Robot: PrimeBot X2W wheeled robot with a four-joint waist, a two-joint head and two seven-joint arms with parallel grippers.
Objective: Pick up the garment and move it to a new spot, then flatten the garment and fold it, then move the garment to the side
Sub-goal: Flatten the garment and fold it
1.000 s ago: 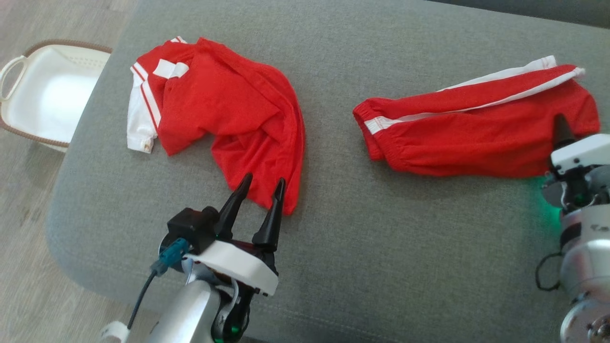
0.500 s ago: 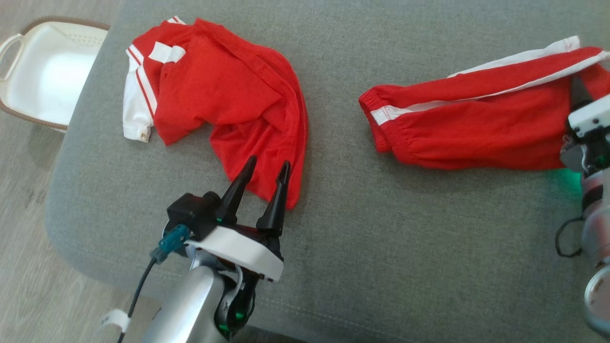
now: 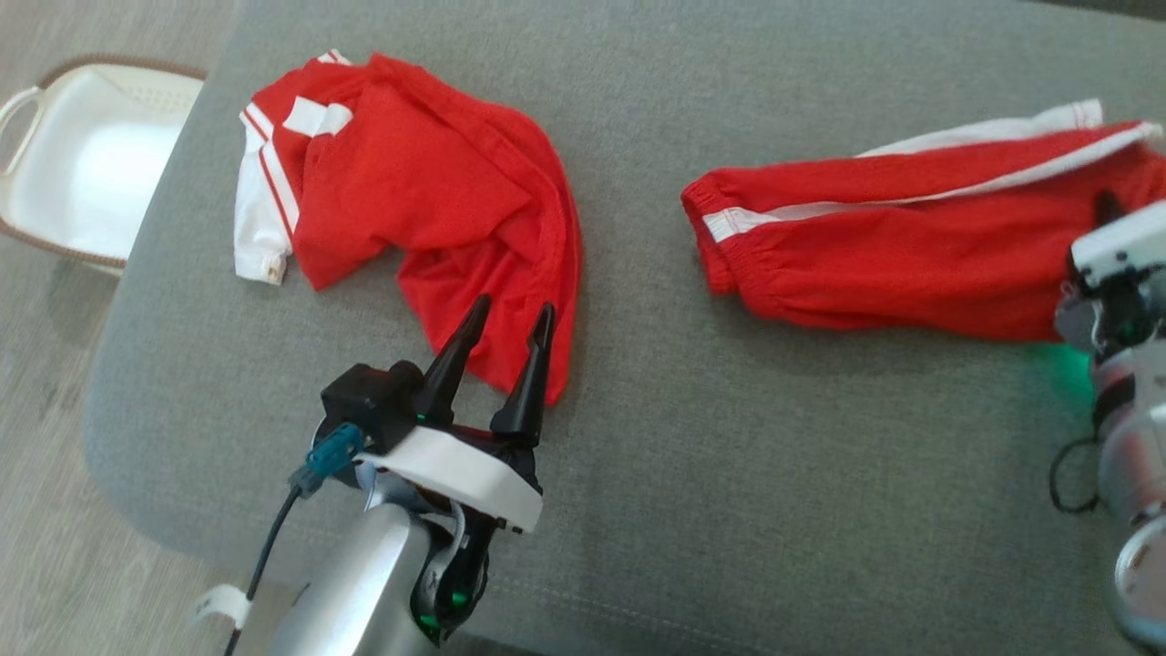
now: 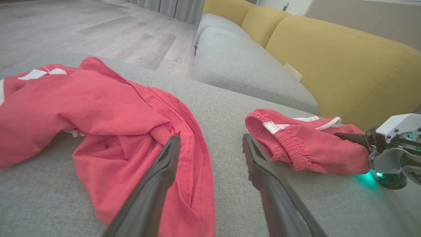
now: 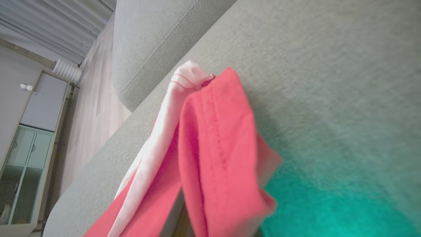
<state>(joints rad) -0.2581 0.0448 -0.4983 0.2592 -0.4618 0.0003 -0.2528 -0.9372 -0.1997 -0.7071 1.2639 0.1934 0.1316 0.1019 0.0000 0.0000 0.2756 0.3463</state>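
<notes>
The garment (image 3: 410,182), a red jersey with white red-striped sleeves, lies crumpled on the left half of the grey cushion (image 3: 729,456). My left gripper (image 3: 510,314) is open, its two dark fingertips over the jersey's near hem, nothing between them. The left wrist view shows the jersey (image 4: 98,108) spread before and under the fingers of that gripper (image 4: 210,141). At the right edge, my right gripper (image 3: 1107,205) is shut on the end of the smaller red garment with a white trim band (image 3: 893,255). In the right wrist view that fabric (image 5: 213,148) bunches over and hides the fingers.
A white basket (image 3: 27,237) with a brown rim stands on the floor off the cushion's far left corner. A yellow sofa back (image 4: 329,56) and another grey cushion (image 4: 236,62) lie beyond. The grey cushion between the two garments is bare.
My right gripper has shut on the end of the smaller red garment. The head camera has shifted a little. The left gripper stays open over the jersey's hem.
</notes>
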